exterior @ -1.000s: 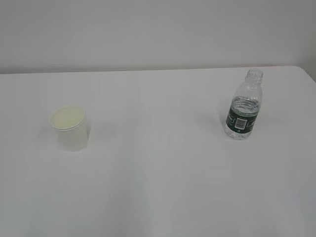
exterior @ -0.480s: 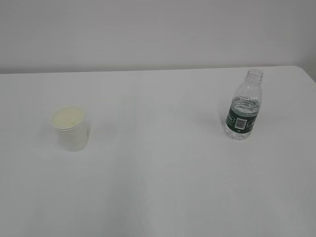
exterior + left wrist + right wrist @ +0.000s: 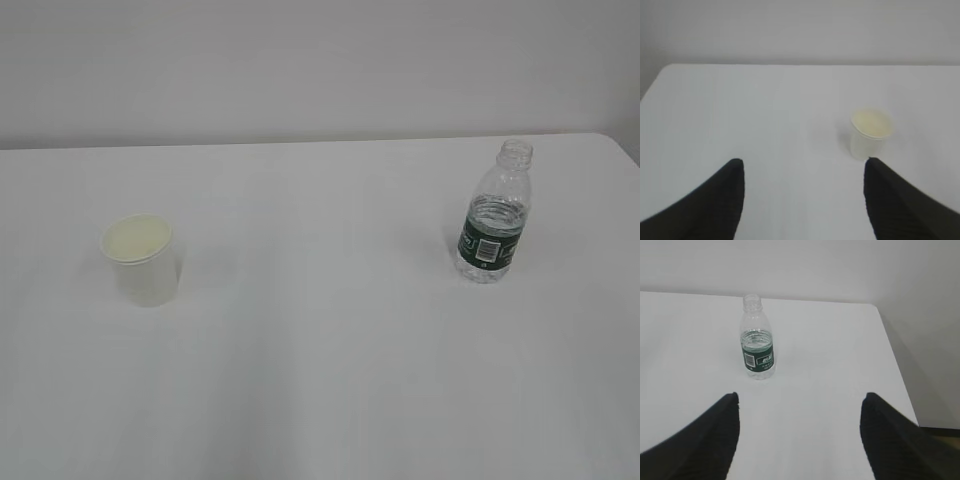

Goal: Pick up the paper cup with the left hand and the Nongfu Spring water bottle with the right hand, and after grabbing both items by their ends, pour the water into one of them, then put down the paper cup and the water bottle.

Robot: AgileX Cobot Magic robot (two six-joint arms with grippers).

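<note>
Both grippers hang back from their targets with nothing picked up, so by my judgement the whole task is still ahead: grasping, pouring, and setting down again. On the left, the left hand (image 3: 802,200) has its jaws spread wide, holding and touching nothing; the paper cup (image 3: 870,133) stands upright on the white tabletop (image 3: 765,115) ahead of it, nearer the right jaw than the left. In the exterior view the paper cup (image 3: 142,259) sits alone on the left side, its cream inside showing, no arm in sight. Well apart, on the right, the Nongfu Spring water bottle (image 3: 493,226) stands upright and capless, with the water (image 3: 487,264) filling its lower part up to about the top of the green label. The right hand (image 3: 800,440) is likewise spread wide and empty, with the bottle (image 3: 758,350) ahead, toward its left jaw.
</note>
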